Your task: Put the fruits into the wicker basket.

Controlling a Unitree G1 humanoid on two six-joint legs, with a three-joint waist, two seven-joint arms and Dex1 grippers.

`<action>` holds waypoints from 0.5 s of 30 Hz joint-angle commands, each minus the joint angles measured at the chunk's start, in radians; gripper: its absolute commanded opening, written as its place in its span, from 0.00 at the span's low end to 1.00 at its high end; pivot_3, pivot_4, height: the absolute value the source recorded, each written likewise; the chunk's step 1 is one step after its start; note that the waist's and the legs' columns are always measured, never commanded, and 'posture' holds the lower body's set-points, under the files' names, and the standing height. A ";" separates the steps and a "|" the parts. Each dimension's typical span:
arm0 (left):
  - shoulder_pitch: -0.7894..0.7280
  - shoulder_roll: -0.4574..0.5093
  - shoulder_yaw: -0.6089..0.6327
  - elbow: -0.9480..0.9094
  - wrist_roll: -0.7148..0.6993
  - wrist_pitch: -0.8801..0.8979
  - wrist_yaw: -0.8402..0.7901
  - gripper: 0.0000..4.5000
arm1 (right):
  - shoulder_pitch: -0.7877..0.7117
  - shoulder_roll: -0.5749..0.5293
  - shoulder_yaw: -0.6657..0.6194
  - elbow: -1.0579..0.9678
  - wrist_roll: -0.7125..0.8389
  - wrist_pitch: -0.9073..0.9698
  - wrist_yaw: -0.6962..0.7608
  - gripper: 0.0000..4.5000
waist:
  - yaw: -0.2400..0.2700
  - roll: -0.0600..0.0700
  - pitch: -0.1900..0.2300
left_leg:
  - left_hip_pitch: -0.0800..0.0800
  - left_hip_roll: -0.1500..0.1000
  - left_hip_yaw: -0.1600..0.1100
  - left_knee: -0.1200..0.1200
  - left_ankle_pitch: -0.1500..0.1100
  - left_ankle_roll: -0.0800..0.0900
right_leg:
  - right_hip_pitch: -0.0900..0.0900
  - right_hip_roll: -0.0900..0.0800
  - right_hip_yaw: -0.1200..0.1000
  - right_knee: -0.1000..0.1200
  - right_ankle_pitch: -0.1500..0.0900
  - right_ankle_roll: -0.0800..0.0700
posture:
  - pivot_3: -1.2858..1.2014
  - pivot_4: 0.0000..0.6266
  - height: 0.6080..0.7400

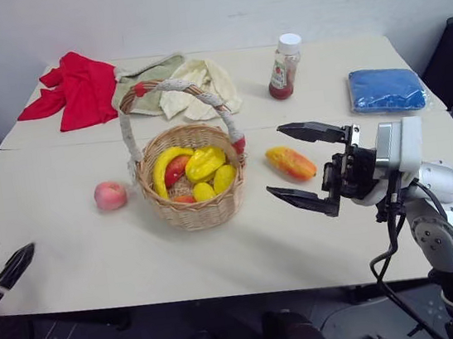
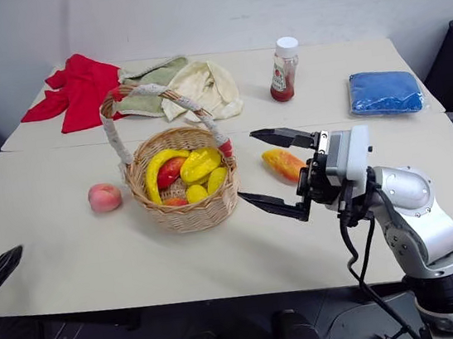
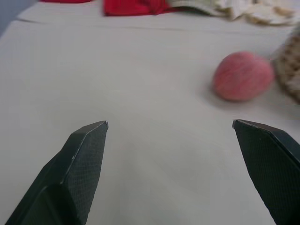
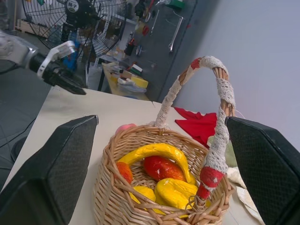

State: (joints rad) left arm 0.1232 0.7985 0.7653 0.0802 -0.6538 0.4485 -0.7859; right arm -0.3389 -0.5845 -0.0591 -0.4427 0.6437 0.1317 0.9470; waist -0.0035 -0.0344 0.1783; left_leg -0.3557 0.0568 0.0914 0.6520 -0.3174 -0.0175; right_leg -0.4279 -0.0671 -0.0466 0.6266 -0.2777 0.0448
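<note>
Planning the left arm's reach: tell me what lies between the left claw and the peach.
Bare tabletop only. In the left wrist view, nothing lies between the open left claw and the peach; the wicker basket stands beyond it.

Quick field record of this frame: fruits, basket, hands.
peach: on table, left of basket, untouched
mango: on table, right of basket, untouched
wicker basket: upright, already holds yellow and red fruit
left hand: open, empty, low over table, peach ahead
right hand: open, empty, raised, pointing at basket
</note>
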 commanded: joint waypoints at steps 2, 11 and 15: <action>-0.233 0.031 -0.164 0.008 0.009 0.067 0.028 1.00 | -0.013 0.016 0.002 -0.005 -0.013 -0.014 -0.003 0.99 | 0.000 0.001 0.001 | 0.001 0.000 0.000 -0.001 0.000 -0.001 | 0.000 0.000 0.000 0.001 0.000 0.000 | 0.52 0.24 1.00; -0.603 0.027 -0.517 0.381 0.276 -0.049 -0.014 1.00 | -0.014 0.037 0.020 -0.004 -0.046 -0.016 -0.008 0.99 | -0.024 0.001 0.001 | 0.000 0.000 0.004 -0.001 0.001 -0.002 | -0.002 0.006 -0.004 0.001 0.000 0.000 | 0.52 0.24 1.00; -0.680 0.023 -0.566 0.502 0.352 -0.119 -0.016 1.00 | 0.002 0.036 0.015 -0.025 -0.049 -0.007 -0.025 0.99 | -0.025 0.001 0.001 | 0.000 0.001 0.005 0.000 0.001 -0.002 | -0.003 0.007 -0.005 0.002 0.000 0.000 | 0.52 0.24 1.00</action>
State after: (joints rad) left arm -0.5457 0.8075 0.2025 0.5562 -0.3291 0.3632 -0.7939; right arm -0.3398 -0.5507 -0.0295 -0.4265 0.5908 0.1311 0.9356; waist -0.0286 -0.0333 0.1789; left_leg -0.3560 0.0577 0.0966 0.6516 -0.3164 -0.0195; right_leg -0.4313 -0.0605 -0.0516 0.6283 -0.2775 0.0452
